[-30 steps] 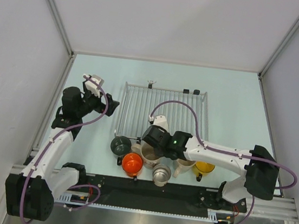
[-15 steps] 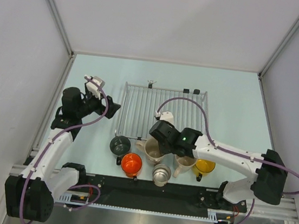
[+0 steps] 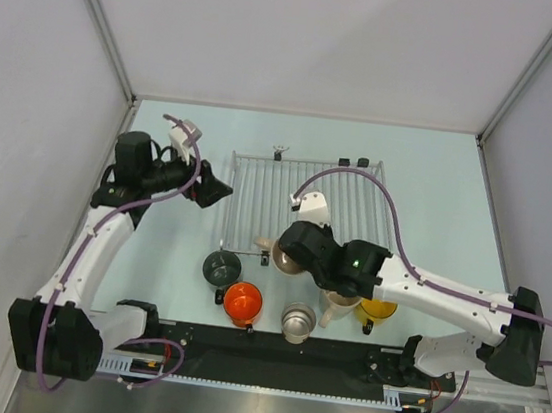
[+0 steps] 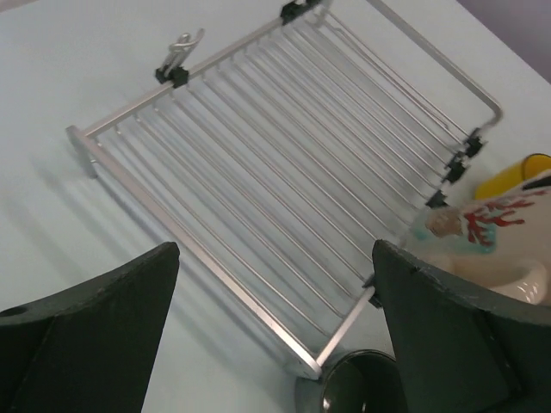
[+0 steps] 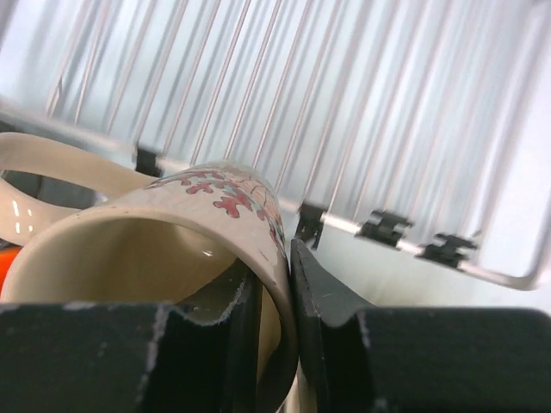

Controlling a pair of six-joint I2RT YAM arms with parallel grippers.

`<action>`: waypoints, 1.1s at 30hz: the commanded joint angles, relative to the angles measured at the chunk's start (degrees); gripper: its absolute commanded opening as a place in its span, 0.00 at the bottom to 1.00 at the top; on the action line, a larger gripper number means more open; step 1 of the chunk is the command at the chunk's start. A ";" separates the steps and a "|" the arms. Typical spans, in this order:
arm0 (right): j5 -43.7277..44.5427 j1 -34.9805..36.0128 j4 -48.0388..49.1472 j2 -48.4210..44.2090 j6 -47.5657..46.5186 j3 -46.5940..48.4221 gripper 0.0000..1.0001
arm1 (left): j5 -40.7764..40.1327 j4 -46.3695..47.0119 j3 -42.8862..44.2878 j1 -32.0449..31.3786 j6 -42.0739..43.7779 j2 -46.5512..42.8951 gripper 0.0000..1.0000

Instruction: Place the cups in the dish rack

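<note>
The right gripper (image 5: 288, 284) is clamped on the rim of a cream mug (image 5: 164, 228) — tilted, at the rack's (image 3: 303, 195) near edge. The left gripper (image 3: 215, 190) hovers beside the rack's left edge, jaws wide apart.

White-shelled left arm (image 3: 88, 259) and right arm (image 3: 446, 296) have black joints (image 3: 516, 342), trailing purple cables (image 3: 356, 173).

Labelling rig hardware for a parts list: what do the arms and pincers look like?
The left arm and right arm have white links, black joint housings and looping purple cables. The right arm carries a small green light. The pincer fingers are matte black.
</note>
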 commanded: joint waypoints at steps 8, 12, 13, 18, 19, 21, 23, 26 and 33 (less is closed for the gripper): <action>27.85 1.23 23.31 3.31 -21.14 8.87 0.00 | 18.32 -17.24 16.13 0.35 0.01 13.71 1.00; 31.98 1.40 46.24 4.37 -36.30 4.05 0.00 | 23.58 -17.33 16.58 0.35 -2.71 15.55 1.00; 34.86 2.79 53.92 4.81 -43.25 -1.45 0.00 | 25.43 -17.68 16.66 0.35 -4.02 16.69 1.00; 36.21 6.32 114.94 16.38 -83.68 -12.57 0.00 | 28.95 -18.56 17.89 0.35 -6.94 18.72 1.00; 36.12 6.67 122.39 19.20 -95.15 -12.66 0.00 | 29.74 -18.82 18.07 0.35 -7.20 18.81 1.00; 35.68 7.11 133.71 27.26 -103.33 -10.30 0.00 | 31.59 -18.91 17.90 0.35 -8.25 18.29 1.00; 34.63 7.20 133.71 30.46 -104.14 -8.89 0.00 | 31.25 -18.91 17.81 0.26 -8.69 17.15 1.00; 33.75 6.77 133.89 32.14 -102.30 -8.18 0.00 | 30.28 -19.00 17.37 0.44 -7.91 16.79 1.00; 31.82 6.14 133.97 24.24 -98.78 -12.13 0.00 | 30.02 -21.55 19.38 2.28 -5.70 18.98 1.00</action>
